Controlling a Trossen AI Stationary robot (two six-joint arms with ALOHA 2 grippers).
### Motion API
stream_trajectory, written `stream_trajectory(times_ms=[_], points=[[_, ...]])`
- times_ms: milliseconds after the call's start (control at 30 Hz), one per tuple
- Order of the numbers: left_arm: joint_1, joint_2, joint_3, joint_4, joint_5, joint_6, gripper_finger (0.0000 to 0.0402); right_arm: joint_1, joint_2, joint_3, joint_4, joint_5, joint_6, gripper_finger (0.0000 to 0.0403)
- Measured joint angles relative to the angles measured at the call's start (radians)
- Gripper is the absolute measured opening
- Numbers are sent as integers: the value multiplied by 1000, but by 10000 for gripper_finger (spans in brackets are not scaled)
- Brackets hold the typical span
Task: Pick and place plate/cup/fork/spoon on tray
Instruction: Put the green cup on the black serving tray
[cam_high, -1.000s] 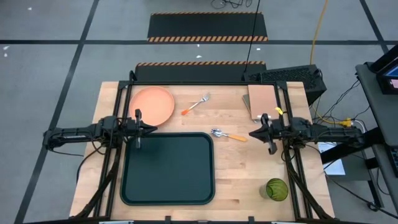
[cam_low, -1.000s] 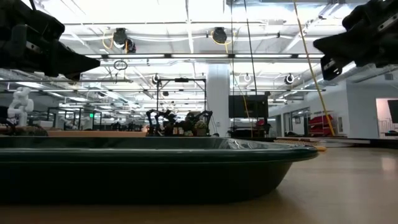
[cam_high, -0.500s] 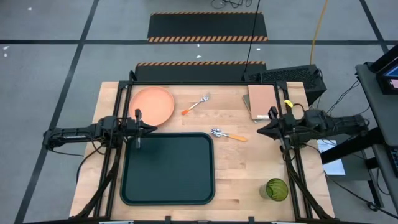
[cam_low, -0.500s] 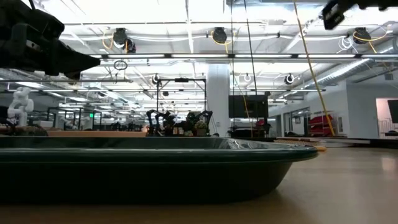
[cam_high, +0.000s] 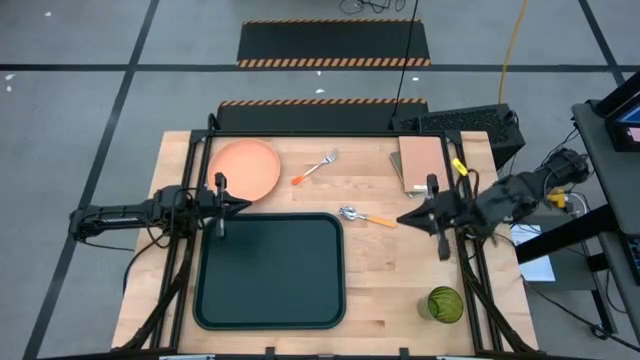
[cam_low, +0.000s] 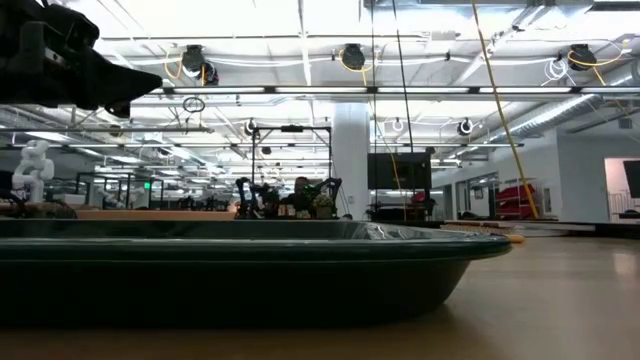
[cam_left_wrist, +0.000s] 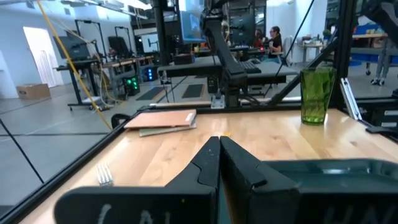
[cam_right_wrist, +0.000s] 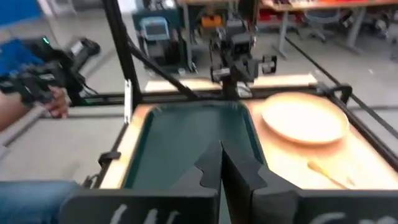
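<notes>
The salmon plate (cam_high: 244, 168) lies at the table's far left, with the fork (cam_high: 315, 167) to its right. The spoon (cam_high: 367, 216) rests by the far right corner of the dark tray (cam_high: 270, 270). The green cup (cam_high: 445, 304) stands at the near right. My left gripper (cam_high: 240, 205) hovers shut and level over the tray's far left corner, holding nothing. My right gripper (cam_high: 403, 219) is shut and bare, raised above the table just right of the spoon. Its wrist view looks across the tray (cam_right_wrist: 193, 134) and plate (cam_right_wrist: 305, 118).
A tan pad (cam_high: 421, 163) lies at the far right of the table. Bare wood shows between tray and cup. Black frame rails run along the table's edges. A person's hand (cam_right_wrist: 53, 99) shows beyond the table's left side in the right wrist view.
My right gripper has risen well above the table, leaving the top of the low view, and has swung so that it points across the table toward the spoon and tray. It has stayed shut. My left gripper has tipped a little without changing place.
</notes>
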Motion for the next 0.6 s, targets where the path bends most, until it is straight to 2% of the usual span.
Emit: stream_trajectory(times_ms=[200, 333, 500, 600], points=[[0, 0, 0, 5, 0, 0, 15, 229, 189, 216, -202, 161, 141, 0], [0, 0, 0, 5, 0, -8, 15, 314, 281, 321, -293, 218, 250, 0], [0, 1, 0, -3, 1, -117, 15, 352, 351, 416, -418, 221, 448, 0], [0, 1, 0, 2, 0, -130, 15, 368, 391, 456, -542, 119, 615, 0]])
